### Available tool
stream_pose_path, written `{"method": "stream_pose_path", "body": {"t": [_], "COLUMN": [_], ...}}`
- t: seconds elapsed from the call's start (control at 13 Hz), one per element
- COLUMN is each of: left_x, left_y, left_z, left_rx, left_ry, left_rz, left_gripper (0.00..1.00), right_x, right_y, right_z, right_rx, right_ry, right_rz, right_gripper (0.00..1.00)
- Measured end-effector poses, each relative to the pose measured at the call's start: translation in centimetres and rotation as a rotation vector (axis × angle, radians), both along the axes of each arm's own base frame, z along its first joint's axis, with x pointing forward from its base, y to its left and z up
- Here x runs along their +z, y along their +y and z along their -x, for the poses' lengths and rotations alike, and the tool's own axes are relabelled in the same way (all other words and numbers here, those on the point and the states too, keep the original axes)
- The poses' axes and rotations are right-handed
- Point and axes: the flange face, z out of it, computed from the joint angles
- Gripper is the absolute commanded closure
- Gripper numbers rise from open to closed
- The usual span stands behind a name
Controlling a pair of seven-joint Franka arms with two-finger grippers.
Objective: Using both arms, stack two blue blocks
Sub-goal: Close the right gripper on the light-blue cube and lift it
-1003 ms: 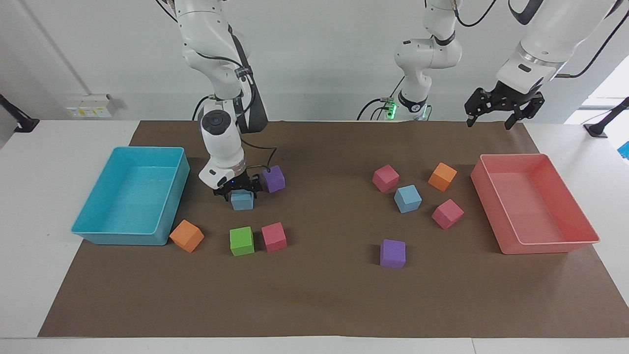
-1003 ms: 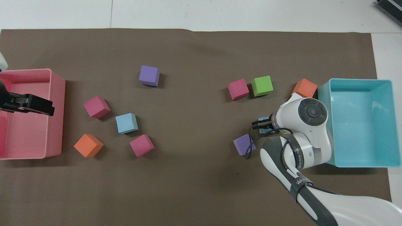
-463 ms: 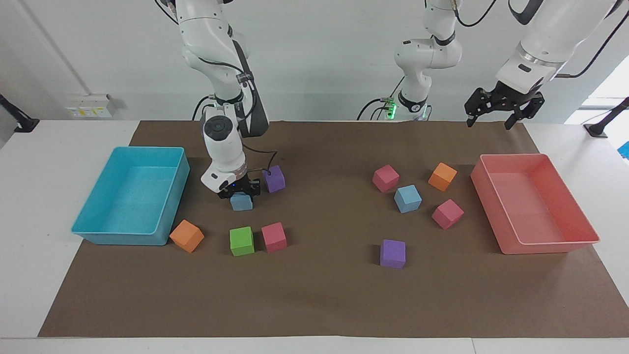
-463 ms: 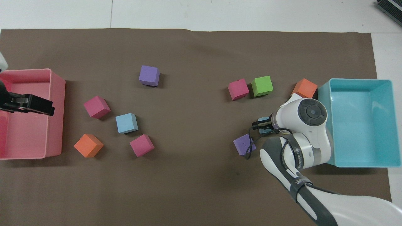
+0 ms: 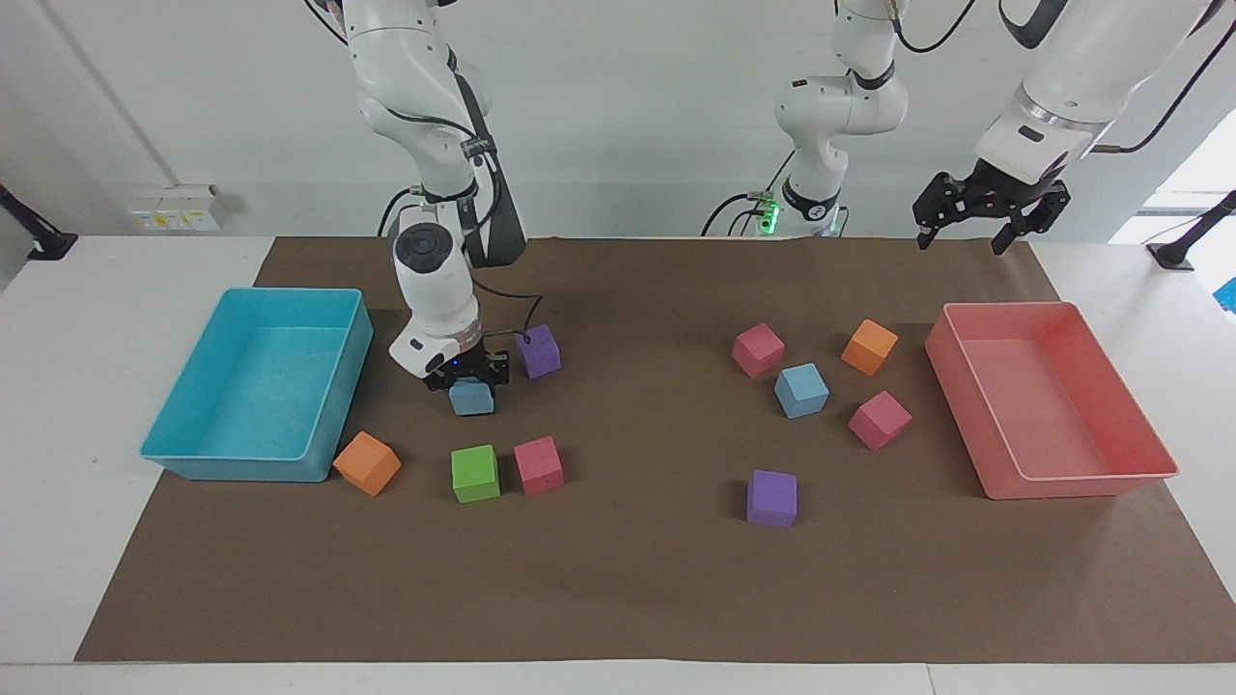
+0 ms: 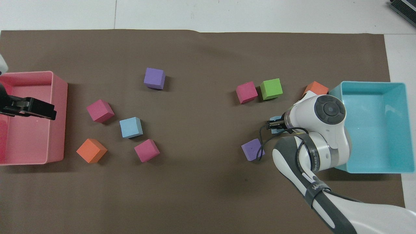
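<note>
Raised slightly: right gripper (image 5: 470, 375), seemingly clamping blue block (image 5: 471, 398).

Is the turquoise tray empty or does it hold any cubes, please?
Empty. The turquoise tray shows only bare floor in both views; the nearest cube, an orange cube, sits outside against its corner.

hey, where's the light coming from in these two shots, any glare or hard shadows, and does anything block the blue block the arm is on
Facing view: even, soft light, a bright window at the edge by the left gripper, only faint shadows under the cubes. Overhead view: no glare on the brown mat; the right arm's wrist hides most of the blue block at the right gripper.
</note>
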Motion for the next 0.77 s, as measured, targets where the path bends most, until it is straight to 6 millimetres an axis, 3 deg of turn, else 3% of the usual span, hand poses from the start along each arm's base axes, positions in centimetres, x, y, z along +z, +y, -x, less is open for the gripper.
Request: {"method": "stream_pose_path", "body": {"t": [0.46, 0.77], "left_x": [0.0, 0.0], "left_y": [0.0, 0.0], "left_z": [0.0, 0.0], "left_rx": [0.000, 0.000], "left_ry": [0.000, 0.000], "left_rz": [0.000, 0.000], "left_gripper": [0.00, 0.00], "right_x": [9.2, 10.9], "right_y": [-1.0, 1.4], "right_z": [-0.8, -2.3], "right_rx": [-0.020, 0.008], "right_ry": [0.019, 0.011], "right_rz": [-0.003, -0.007], "right_gripper": [1.00, 1.00]}}
